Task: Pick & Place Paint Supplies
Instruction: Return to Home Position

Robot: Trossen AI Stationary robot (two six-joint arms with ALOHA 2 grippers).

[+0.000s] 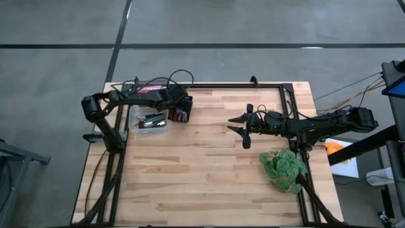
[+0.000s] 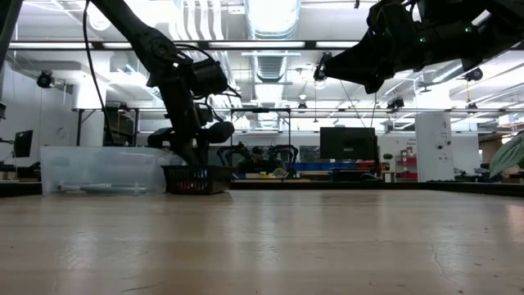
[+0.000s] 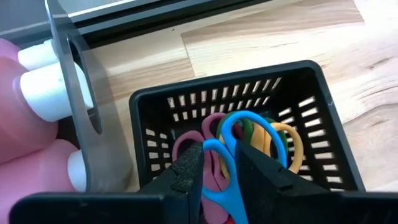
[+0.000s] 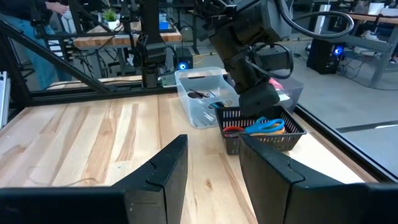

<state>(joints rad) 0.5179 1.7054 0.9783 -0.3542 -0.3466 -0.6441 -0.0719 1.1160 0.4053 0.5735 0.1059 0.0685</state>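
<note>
Closest to the lens, the left pincer (image 3: 219,163) points down into the black basket (image 3: 217,81); its two dark fingers are parted by a narrow gap, and the blue scissors (image 3: 214,150) show through that gap; whether the pads touch the handle cannot be told, though the right wrist view shows the fingers just above the basket and the blue pair lying flat on top of the contents; under it lie a pink-handled pair (image 3: 186,144), a green-handled pair (image 3: 249,127) and a yellow-handled pair (image 3: 292,146).

From above, the left arm (image 1: 126,98) reaches in from the left rear corner of the worktop (image 1: 202,171); the clear tub (image 1: 134,126) sits at the left and holds thin brushes (image 1: 152,119); the basket stands just beside the tub's right end; the pink paint bottles (image 3: 25,118), white-capped, lie just beside the basket under the arm.

Right of centre, the right pincer (image 1: 233,125) hangs well above the wood, fingers partly open with nothing between them, facing the basket; the right arm (image 1: 323,123) stretches in from the right edge; the leafy plant (image 1: 283,168) stands near that arm, toward the front.
</note>
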